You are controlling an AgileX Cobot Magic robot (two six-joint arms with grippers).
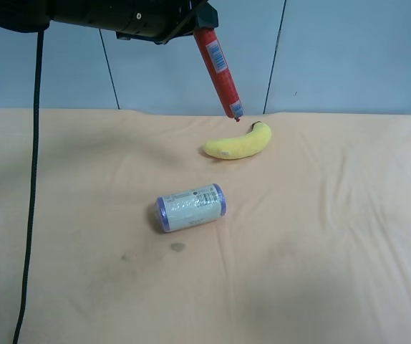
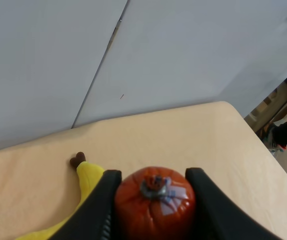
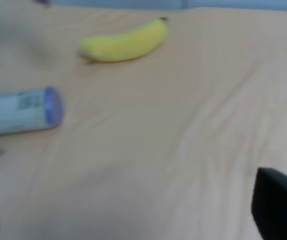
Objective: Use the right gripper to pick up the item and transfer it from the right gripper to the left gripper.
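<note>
The left end effector [image 2: 154, 212] grips the item [image 1: 218, 68], hanging tilted above the worktop [image 1: 320, 236]; the right end effector [image 3: 133, 212] stands wide, holding nothing.

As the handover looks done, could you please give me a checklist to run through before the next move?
1. Left end effector shut on the red sausage stick: ok.
2. Right end effector open, empty: ok.
3. Stick lifted off the table: ok.
4. Stick's clearance from the plush banana: cannot tell.
5. Purple-ended white roll lying apart from banana: ok.
</note>
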